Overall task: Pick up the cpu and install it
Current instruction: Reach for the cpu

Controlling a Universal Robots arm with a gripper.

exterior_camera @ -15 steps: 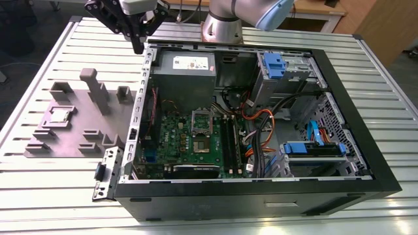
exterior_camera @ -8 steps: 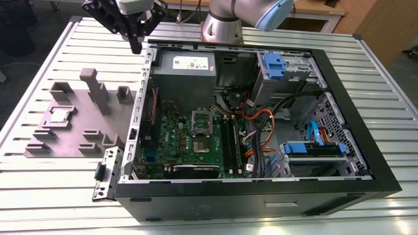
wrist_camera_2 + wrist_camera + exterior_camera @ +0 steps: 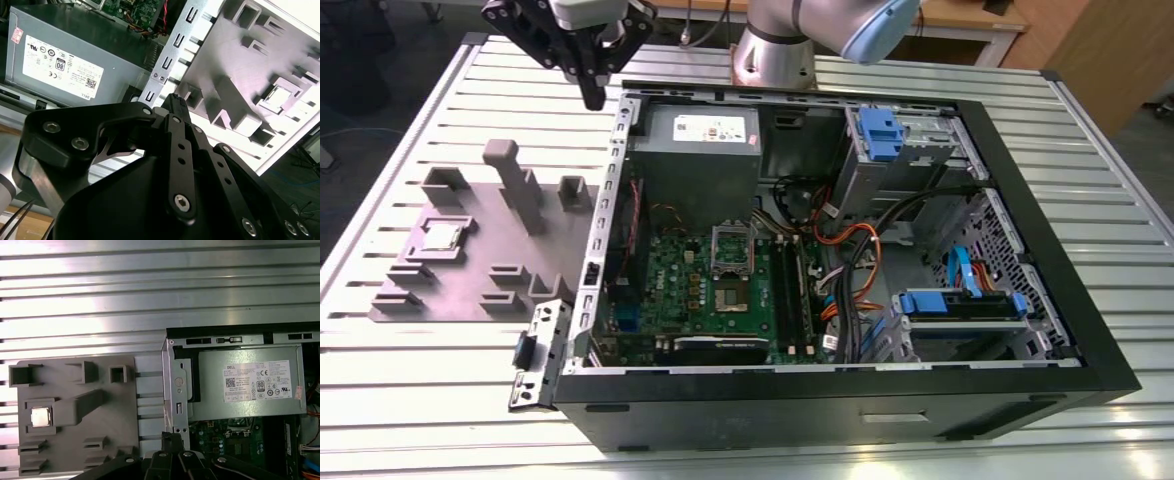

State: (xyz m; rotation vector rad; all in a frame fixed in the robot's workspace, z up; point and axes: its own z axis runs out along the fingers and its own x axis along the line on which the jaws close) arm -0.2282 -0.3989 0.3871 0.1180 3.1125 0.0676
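The fingers (image 3: 594,95) look pressed together with nothing between them. They hang above the bench (image 3: 400,400), over the far corner of the open computer case (image 3: 854,385) by its power supply (image 3: 700,140). In the exterior view the cpu (image 3: 440,236) lies at about seven o'clock from them, well apart, seated in a recess of the grey moulded plate (image 3: 467,300). I'd judge the job barely begun: the chip is not yet lifted, and the socket (image 3: 731,243) on the green board (image 3: 674,270) looks unfilled. The cpu lies flat, metal top up. Being square, it has no long axis, and its edges run square with the plate's.
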